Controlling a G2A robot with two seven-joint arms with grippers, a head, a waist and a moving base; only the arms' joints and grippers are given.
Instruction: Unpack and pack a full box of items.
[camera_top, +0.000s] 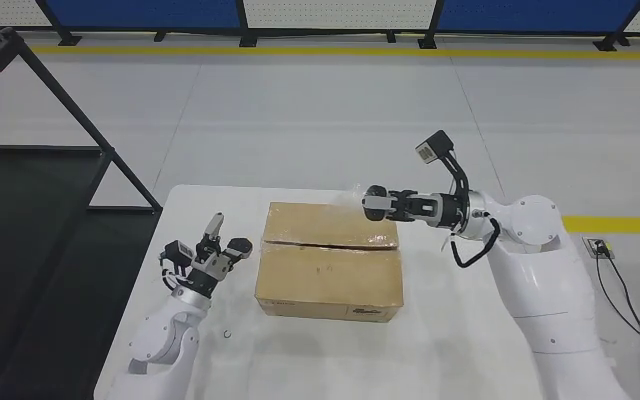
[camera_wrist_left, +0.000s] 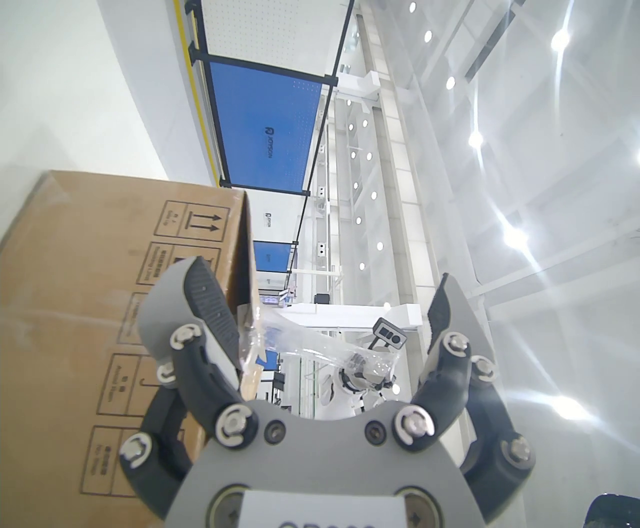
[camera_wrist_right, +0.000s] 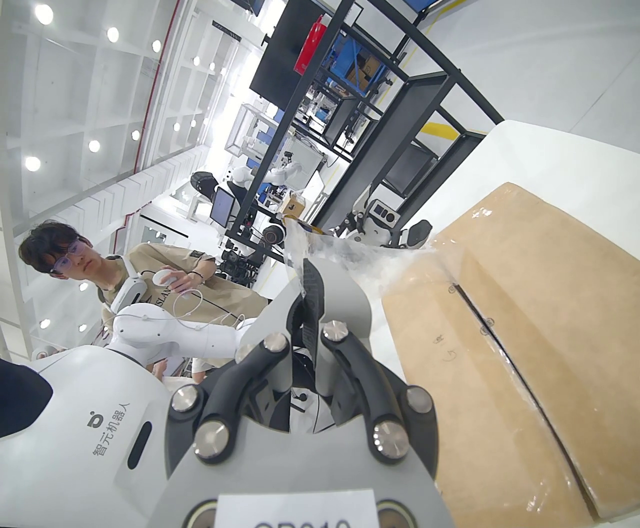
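A brown cardboard box (camera_top: 330, 262) sits mid-table, its two top flaps closed along a centre seam. My right gripper (camera_top: 372, 201) hovers over the box's far right edge, shut on a strip of clear tape (camera_wrist_right: 360, 257). The strip runs from the pinched fingers (camera_wrist_right: 312, 285) to the left end of the box's centre seam. My left gripper (camera_top: 228, 236) stands open beside the box's left end, just clear of it. In the left wrist view its fingers (camera_wrist_left: 205, 295) are spread, with the box's printed side (camera_wrist_left: 100, 310) close by and the lifted tape (camera_wrist_left: 310, 345) beyond.
The white table (camera_top: 450, 340) has bare room in front of and to the right of the box. A small dark scrap (camera_top: 228, 334) lies near the left arm. A black metal rack (camera_top: 70, 130) stands off the table's left side.
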